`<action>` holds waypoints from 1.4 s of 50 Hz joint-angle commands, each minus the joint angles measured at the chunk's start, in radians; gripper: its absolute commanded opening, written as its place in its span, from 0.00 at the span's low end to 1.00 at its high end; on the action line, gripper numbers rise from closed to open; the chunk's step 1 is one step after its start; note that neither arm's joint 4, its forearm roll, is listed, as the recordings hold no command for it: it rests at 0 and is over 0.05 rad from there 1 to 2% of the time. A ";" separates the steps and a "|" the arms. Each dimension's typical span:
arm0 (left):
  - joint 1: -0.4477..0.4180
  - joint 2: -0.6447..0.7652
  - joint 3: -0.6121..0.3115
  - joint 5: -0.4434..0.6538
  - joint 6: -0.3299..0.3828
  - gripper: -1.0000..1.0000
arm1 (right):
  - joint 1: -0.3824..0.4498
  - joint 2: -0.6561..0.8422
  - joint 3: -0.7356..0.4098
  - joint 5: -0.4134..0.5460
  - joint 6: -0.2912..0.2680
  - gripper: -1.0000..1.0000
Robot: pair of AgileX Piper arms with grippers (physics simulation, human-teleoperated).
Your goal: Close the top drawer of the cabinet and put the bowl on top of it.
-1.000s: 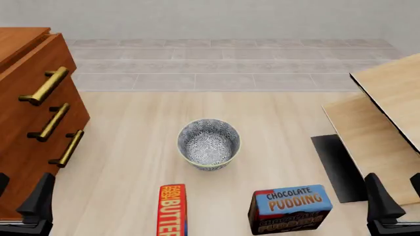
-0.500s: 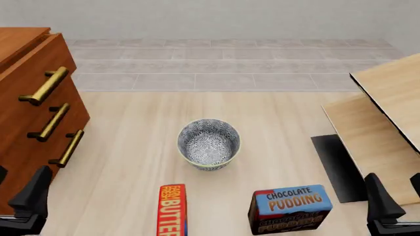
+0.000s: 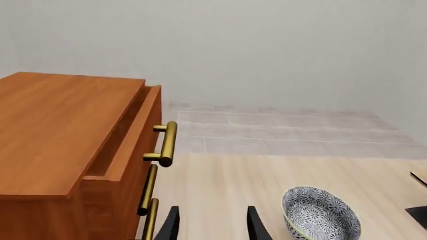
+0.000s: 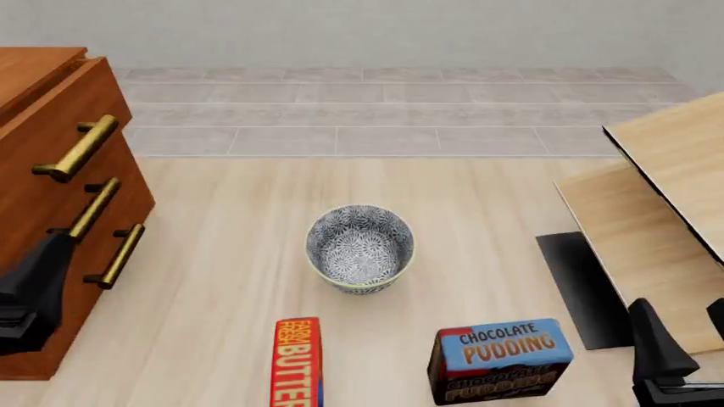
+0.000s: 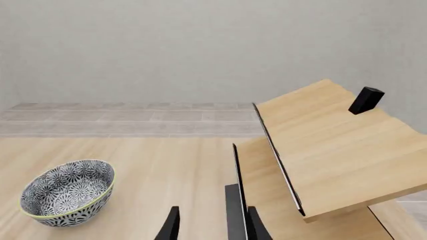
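The reddish-brown cabinet (image 4: 29, 72) stands at the left. Its top drawer (image 4: 97, 106) is pulled out a little, and a gap shows behind the drawer front (image 3: 137, 135) in the left wrist view. The brass handle (image 3: 167, 145) runs along that front. My left gripper (image 4: 34, 280) hangs open in front of the lower drawers, fingers (image 3: 170, 227) apart and holding nothing. The patterned bowl (image 4: 359, 248) sits upright mid-table, also in the wrist views as the bowl (image 3: 320, 216) and the bowl (image 5: 67, 192). My right gripper (image 4: 684, 331) is open at the front right, away from the bowl.
A butter box (image 4: 297, 363) and a chocolate pudding box (image 4: 500, 360) lie in front of the bowl. Pale wooden boards (image 4: 662, 195) lean at the right over a black mat (image 4: 579, 288). Two lower drawers with a like handle (image 4: 115, 254) sit below the top one.
My left gripper has risen and moved forward from the front-left corner, up against the cabinet's lower drawers. The right gripper, the bowl and the drawer have not moved.
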 commanded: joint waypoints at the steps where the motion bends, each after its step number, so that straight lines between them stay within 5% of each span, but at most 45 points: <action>1: 0.012 0.115 -0.068 -0.008 -0.002 1.00 | 0.000 0.001 0.000 -0.001 0.000 1.00; 29: 0.072 0.226 -0.068 -0.130 -0.057 1.00 | 0.000 0.001 0.000 -0.001 0.000 1.00; 70: 0.147 0.345 0.010 -0.317 -0.013 1.00 | 0.000 0.001 0.000 -0.001 0.000 1.00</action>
